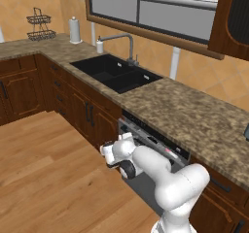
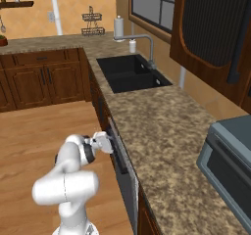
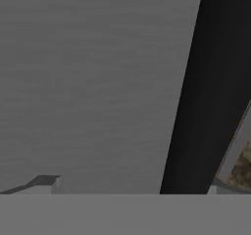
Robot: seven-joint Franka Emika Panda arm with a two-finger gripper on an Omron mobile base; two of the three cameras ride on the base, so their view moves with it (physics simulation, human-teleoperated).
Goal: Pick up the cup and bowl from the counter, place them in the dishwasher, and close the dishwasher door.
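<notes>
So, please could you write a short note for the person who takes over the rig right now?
End effector: open, holding nothing, close to the dishwasher door, beside its dark bar handle.
Door: nearly upright under the counter; whether it is fully shut I cannot tell.
Cup and bowl: whether they are inside I cannot tell.
Left: check both, push the door home.

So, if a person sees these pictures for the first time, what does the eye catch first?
First the white robot arm low in front, its gripper open and pressed near the grey dishwasher door with its dark bar handle. Then the long brown speckled counter running along the wall, with the black sink sunk into it and a grey faucet behind it.
</notes>
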